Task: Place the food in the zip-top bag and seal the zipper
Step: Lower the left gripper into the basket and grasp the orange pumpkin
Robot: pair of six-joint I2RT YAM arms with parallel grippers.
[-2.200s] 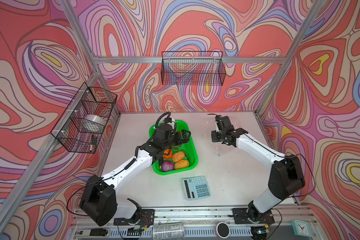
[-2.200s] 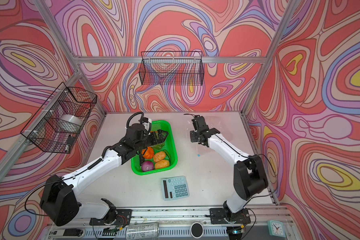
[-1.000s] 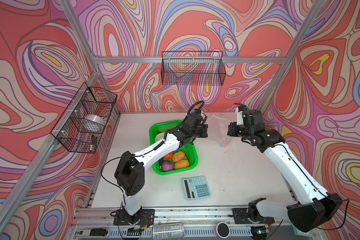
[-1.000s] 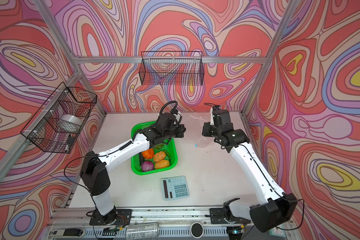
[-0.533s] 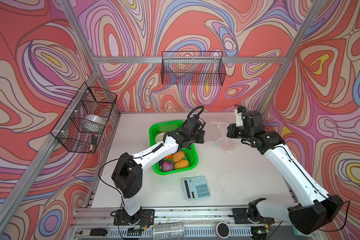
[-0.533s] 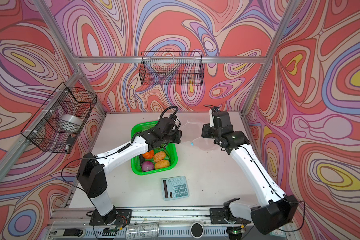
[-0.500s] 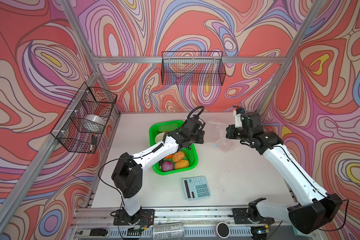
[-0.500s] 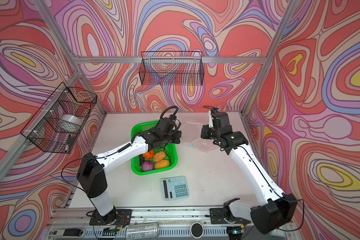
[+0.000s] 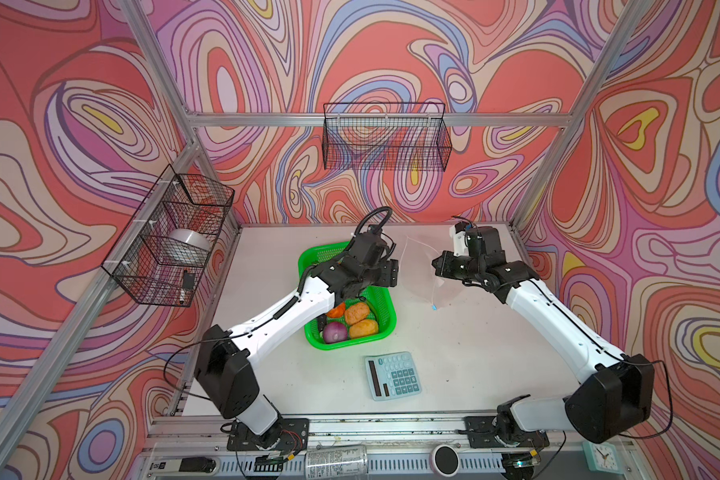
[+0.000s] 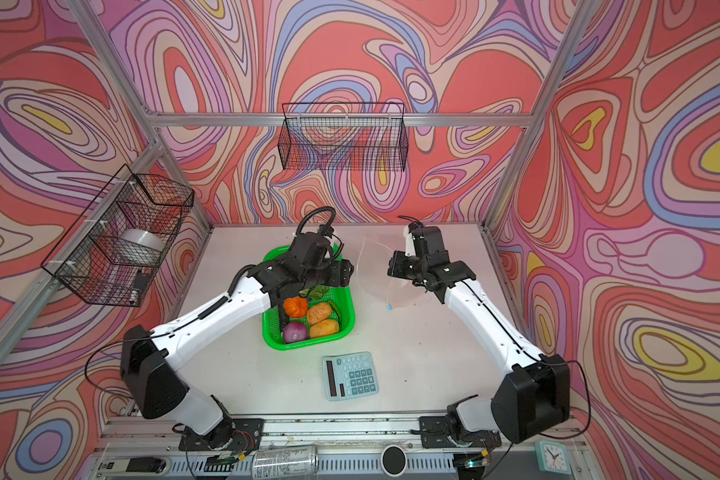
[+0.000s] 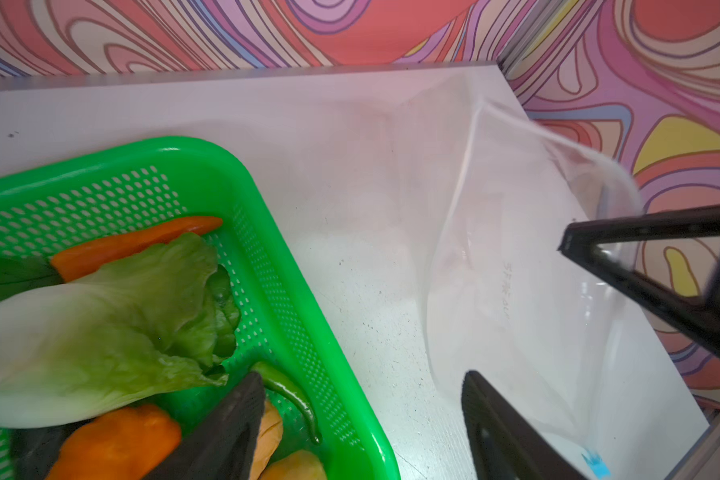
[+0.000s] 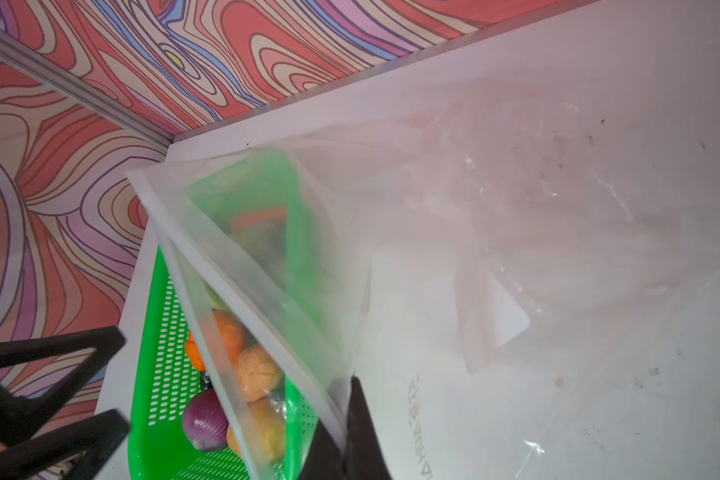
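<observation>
Food: all in the green basket, centre table, just beyond the calculator. None bagged.
Near end of the basket: purple onion, two potatoes. Then pumpkin. Far end: napa cabbage, carrot. Green pepper: by the right wall, beside the potatoes. I can't confirm the eggplant.

Left gripper hangs over the basket's far right corner. Jaws are spread wide, holding nothing, and I see no contact. One finger is above the veg, the other above bare table beside the bag. My read: it's moving between source and target, and could go either for food or for the bag's free lip.

Right gripper is pressed together on the zip-top bag, pinching its mouth edge. The bag is right of the basket. That edge is lifted and the body drapes down onto the table. The mouth faces left toward the basket, I think so the left arm can feed straight in.

Zipper looks parted, but that's hard to confirm through clear film. Blue slider tab hangs at its near end, close to the table.
</observation>
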